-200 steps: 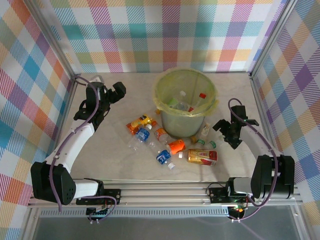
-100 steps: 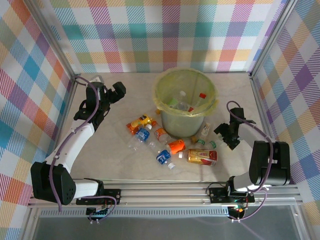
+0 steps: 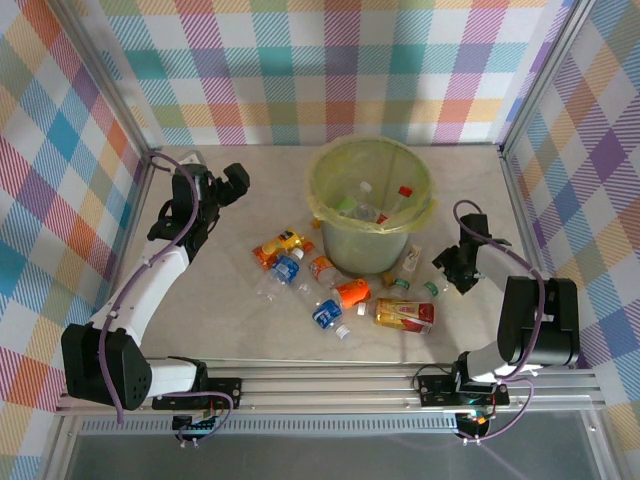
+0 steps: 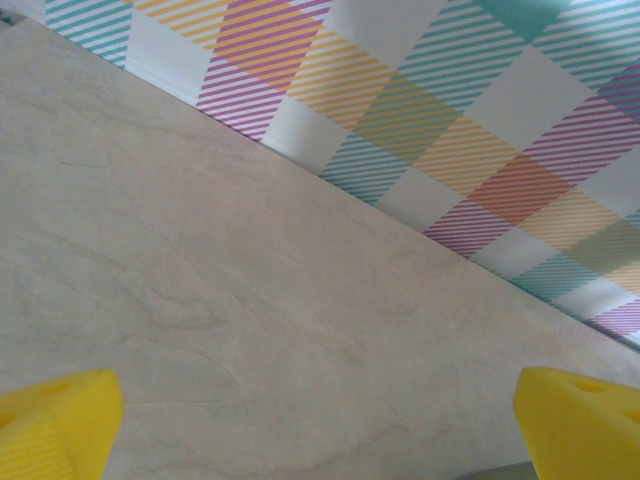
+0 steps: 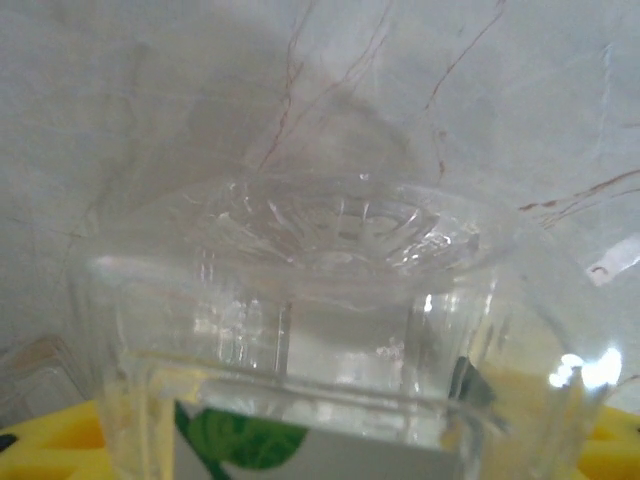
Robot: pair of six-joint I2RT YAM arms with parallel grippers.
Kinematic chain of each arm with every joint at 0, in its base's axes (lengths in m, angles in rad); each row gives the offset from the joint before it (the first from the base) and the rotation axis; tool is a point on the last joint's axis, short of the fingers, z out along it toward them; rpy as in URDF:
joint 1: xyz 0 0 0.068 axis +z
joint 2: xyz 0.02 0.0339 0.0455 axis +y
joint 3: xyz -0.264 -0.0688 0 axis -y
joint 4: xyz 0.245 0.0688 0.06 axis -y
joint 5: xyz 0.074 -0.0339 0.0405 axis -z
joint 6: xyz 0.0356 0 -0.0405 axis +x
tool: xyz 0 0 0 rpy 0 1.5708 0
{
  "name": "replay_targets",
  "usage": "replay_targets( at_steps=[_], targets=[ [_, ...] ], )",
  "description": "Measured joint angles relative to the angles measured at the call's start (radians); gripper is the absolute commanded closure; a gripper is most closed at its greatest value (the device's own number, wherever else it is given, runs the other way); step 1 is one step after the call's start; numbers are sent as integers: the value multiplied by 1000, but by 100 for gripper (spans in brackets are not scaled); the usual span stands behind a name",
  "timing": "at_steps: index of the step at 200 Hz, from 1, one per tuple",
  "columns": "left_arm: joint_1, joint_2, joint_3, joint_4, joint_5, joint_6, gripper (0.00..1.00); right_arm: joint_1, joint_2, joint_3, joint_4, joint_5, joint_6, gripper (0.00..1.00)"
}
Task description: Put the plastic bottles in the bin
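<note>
Our right hand (image 3: pixel 450 272) has come down near the bin (image 3: pixel 318 200) just to its left, jaws narrowing around a bottle (image 5: pixel 330 330) on the table (image 3: pixel 220 300); we cannot tell if the grip has bitten. The bottle is clear, ridged, green-leaf labelled; lifting looks next. Our left hand (image 3: pixel 238 182) gapes empty.

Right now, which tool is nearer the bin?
Right. The right tool is just off the bin's near-right side; the left tool hangs farther out to the bin's left, over bare table.
</note>
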Motion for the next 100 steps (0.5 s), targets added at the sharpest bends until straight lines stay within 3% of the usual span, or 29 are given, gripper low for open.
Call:
replay_targets(
  at_steps=[35,100],
  targets=[
    [0,-4,-2,1,-8,1,0,-6,-97,45,-30,77,-55,47],
    [0,-13,-13,1,-15,3,0,-5,-347,282,-89,174,-220,48]
  ],
)
